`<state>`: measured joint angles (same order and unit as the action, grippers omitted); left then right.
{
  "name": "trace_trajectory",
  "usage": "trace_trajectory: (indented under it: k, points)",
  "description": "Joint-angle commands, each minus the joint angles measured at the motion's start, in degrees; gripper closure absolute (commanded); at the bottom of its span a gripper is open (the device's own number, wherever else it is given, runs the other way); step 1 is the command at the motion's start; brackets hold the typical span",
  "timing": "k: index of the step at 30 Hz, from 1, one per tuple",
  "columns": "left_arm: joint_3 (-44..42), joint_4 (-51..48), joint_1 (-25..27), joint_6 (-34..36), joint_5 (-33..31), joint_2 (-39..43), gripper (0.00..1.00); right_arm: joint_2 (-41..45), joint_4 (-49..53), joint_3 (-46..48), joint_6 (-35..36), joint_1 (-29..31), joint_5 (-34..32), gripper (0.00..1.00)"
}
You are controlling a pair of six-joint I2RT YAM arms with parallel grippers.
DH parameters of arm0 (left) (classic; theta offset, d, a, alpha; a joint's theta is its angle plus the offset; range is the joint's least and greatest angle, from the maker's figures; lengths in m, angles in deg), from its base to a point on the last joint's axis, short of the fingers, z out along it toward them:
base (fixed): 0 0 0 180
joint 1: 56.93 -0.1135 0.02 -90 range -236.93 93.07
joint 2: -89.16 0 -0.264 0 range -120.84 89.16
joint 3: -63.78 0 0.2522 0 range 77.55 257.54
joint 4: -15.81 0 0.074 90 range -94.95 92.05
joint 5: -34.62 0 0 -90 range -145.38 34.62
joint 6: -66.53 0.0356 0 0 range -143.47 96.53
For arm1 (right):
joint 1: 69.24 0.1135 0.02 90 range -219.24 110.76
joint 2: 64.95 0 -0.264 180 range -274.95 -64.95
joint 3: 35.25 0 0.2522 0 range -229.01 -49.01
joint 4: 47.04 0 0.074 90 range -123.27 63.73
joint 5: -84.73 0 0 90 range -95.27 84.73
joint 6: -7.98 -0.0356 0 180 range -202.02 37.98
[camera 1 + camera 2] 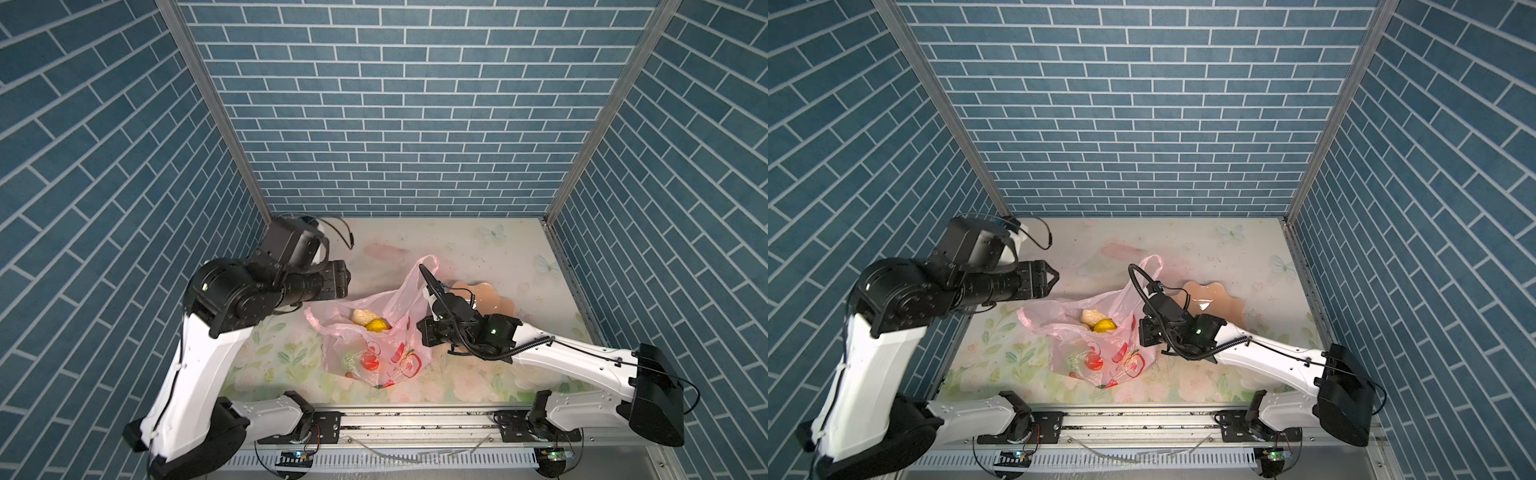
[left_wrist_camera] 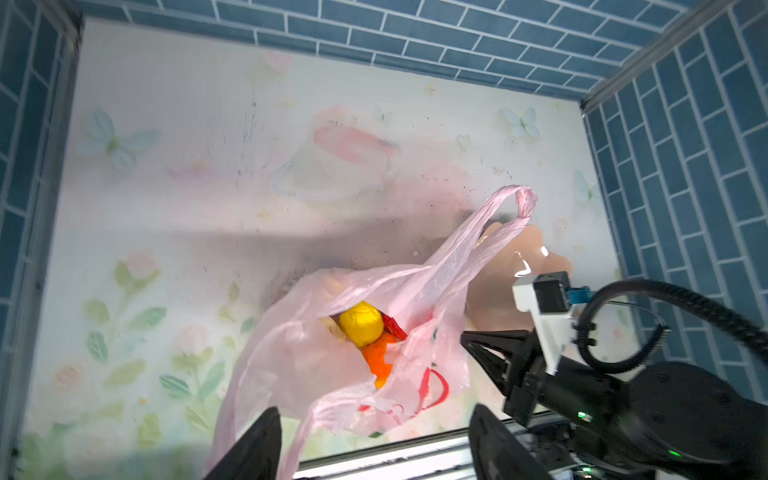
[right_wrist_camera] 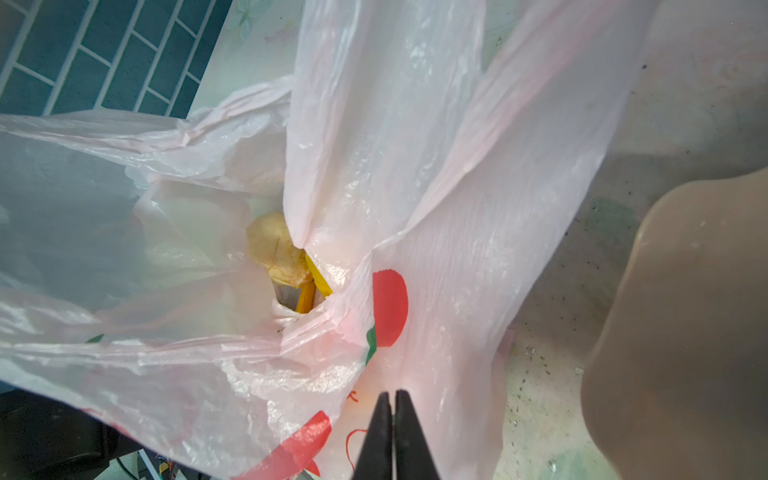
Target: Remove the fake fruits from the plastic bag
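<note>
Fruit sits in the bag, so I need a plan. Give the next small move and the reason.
Probably lower the open left pincer into the mouth of the plastic bag, toward the yellow fruit. It lies uppermost beside a cream fruit, uncovered, and the mouth gapes upward. The right pincer, nearly closed, sits at the bag's side.

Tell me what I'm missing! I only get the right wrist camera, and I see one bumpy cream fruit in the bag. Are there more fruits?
Observer: Yes. In both top views a round yellow ball lies right beside it in the mouth of the bag.
Operator: Any others?
Observer: The left wrist view shows something bright orange, likely an orange fruit, just under the yellow ball.
Operator: Where's the other hand?
Observer: The left hand is open, hovering off the table by the bag's left side.
</note>
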<state>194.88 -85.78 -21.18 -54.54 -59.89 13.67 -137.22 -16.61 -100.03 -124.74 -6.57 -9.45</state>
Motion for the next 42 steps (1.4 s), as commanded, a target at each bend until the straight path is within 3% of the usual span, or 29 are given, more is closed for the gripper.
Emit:
trace_trajectory:
  k: [1, 4, 9, 14, 21, 31, 42]
  points:
    - [6.1, -7.9, -0.2, 11.2, 1.7, -9.8, 0.23, 3.4, 4.7, -4.5, 1.6, 1.8, -1.9, 0.84]
    - [5.0, -6.7, -0.1, 15.3, 0.9, -16.2, 0.24, 3.4, 5.7, -5.8, 4.1, 3.9, -2.0, 0.78]
    - [-6.5, 2.6, -1.3, 17.4, 4.9, -18.9, 0.27, 1.2, 4.7, -6.1, 9.1, 7.1, -2.6, 0.7]
    - [-16.5, 8.6, -2.4, 18.0, 7.0, -17.5, 0.28, -2.0, 6.5, -6.6, 2.8, 7.2, -6.0, 0.65]
    - [-26.4, 16.1, -5.6, 19.7, 12.7, -15.8, 0.35, -5.1, -0.1, -5.6, -4.0, 6.8, -9.2, 0.57]
    - [-31.4, 21.4, -7.3, 22.1, 11.4, -16.3, 0.37, -9.1, -2.3, -6.3, -6.3, 3.4, -8.4, 0.54]
    - [-34.2, 24.9, -8.0, 23.9, 14.4, -17.7, 0.45, -13.7, -11.5, -5.6, -6.3, 0.0, -1.0, 0.57]
